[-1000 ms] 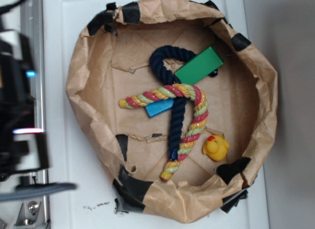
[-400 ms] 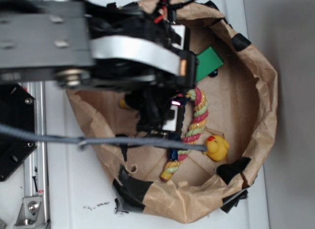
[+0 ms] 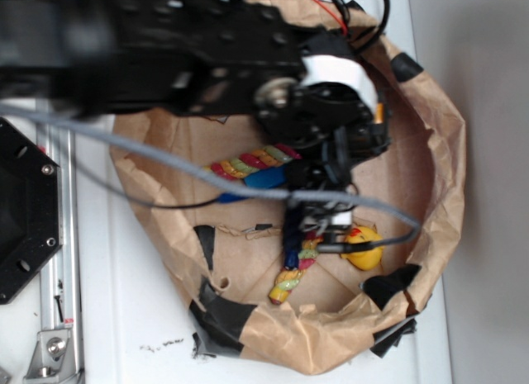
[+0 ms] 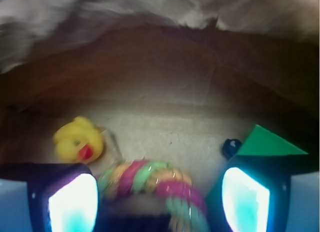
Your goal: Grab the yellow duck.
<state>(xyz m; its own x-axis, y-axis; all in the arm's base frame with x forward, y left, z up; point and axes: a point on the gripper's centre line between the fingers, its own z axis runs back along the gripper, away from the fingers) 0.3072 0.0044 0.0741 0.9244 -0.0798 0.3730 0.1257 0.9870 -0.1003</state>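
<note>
Hanging over the middle of the brown paper bowl (image 3: pixel 430 136), the black arm (image 3: pixel 190 54) is seen from above in the exterior view, where it covers most of the bowl's far and left half. The gripper (image 3: pixel 331 227) is pointed down just left of the yellow duck (image 3: pixel 364 248), which sits on the paper floor at the right near side of the bowl, close under the rim and beside a patch of black tape (image 3: pixel 388 286). Only parts of the multicoloured rope (image 3: pixel 248 163) and the dark blue rope (image 3: pixel 291 244) are visible past the arm, along with a corner of the blue block (image 3: pixel 264 180). A grey cable (image 3: pixel 165 163) is draped across the picture.

In the wrist view the duck (image 4: pixel 77 140) is shown at the left, red beak facing the camera, beyond and slightly inside the left fingertip (image 4: pixel 70 199). The multicoloured rope (image 4: pixel 160 184) lies between the two fingers, directly below the camera. The green block (image 4: pixel 265 144) is seen at the right, hidden by the arm in the overhead view. The fingers are spread wide apart and nothing is held between them; the duck is not touched.

Compared with the frame from 0.4 s ago, the arm has been moved further right and nearer, so that the gripper now stands next to the duck. The duck and ropes lie where they were one second ago.
</note>
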